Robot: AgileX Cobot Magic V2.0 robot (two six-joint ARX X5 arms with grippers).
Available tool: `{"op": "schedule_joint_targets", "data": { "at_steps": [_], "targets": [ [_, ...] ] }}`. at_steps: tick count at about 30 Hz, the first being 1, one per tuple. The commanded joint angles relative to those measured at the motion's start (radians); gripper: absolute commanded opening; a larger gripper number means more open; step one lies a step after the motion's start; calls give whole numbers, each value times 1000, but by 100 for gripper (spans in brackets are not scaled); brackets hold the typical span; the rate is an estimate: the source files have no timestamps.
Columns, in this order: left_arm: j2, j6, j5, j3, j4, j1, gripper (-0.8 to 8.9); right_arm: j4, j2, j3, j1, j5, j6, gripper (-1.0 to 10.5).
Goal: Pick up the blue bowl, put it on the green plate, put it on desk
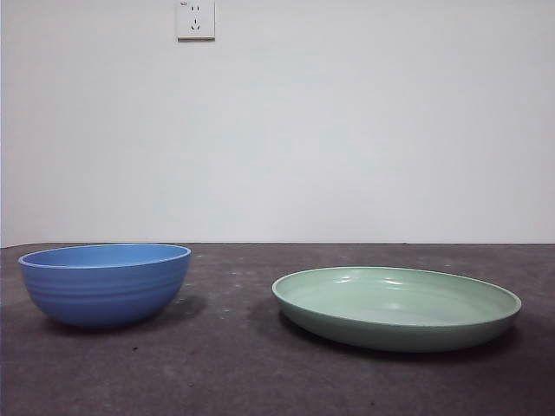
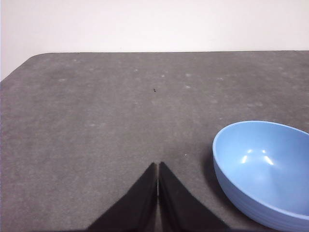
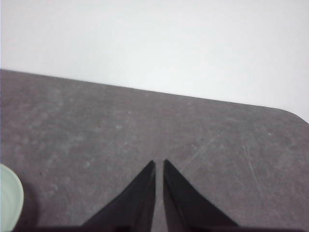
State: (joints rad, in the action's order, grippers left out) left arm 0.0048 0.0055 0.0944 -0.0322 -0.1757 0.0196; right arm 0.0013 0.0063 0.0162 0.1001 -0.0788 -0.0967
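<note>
The blue bowl (image 1: 106, 282) stands upright on the desk (image 1: 225, 364) at the left in the front view. The green plate (image 1: 396, 306) lies on the desk to its right, apart from the bowl and empty. The left wrist view shows the bowl (image 2: 265, 171) beside my left gripper (image 2: 158, 166), which is shut, empty and above the bare desk (image 2: 96, 121). My right gripper (image 3: 159, 164) is shut and empty over the desk (image 3: 96, 135), with the plate's rim (image 3: 8, 198) at the picture's edge. Neither arm shows in the front view.
A white wall stands behind the desk's far edge, with a power socket (image 1: 196, 19) high on it. The desk's rounded far corners show in the wrist views (image 2: 34, 58) (image 3: 294, 113).
</note>
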Motion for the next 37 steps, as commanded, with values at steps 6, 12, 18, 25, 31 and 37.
{"op": "schedule_joint_targets", "data": {
  "at_steps": [6, 12, 18, 25, 31, 37],
  "targets": [
    [-1, -23, -1, 19, 13, -2, 7, 19, -2, -5, 1, -11, 234, 23],
    [21, -85, -38, -27, 16, -2, 9, 21, 5, 22, 1, -66, 362, 23],
    [97, -191, -47, -101, 12, 1, 9, 20, 86, 89, 1, -109, 477, 23],
    [267, -242, 5, -276, -74, 2, 9, -8, 283, 253, 1, -234, 506, 23],
    [431, -227, 88, -489, -214, 2, 9, -155, 470, 459, 0, -371, 505, 23],
    [587, -224, 190, -689, -385, 2, 9, -320, 649, 639, 0, -571, 499, 23]
  ]
}}
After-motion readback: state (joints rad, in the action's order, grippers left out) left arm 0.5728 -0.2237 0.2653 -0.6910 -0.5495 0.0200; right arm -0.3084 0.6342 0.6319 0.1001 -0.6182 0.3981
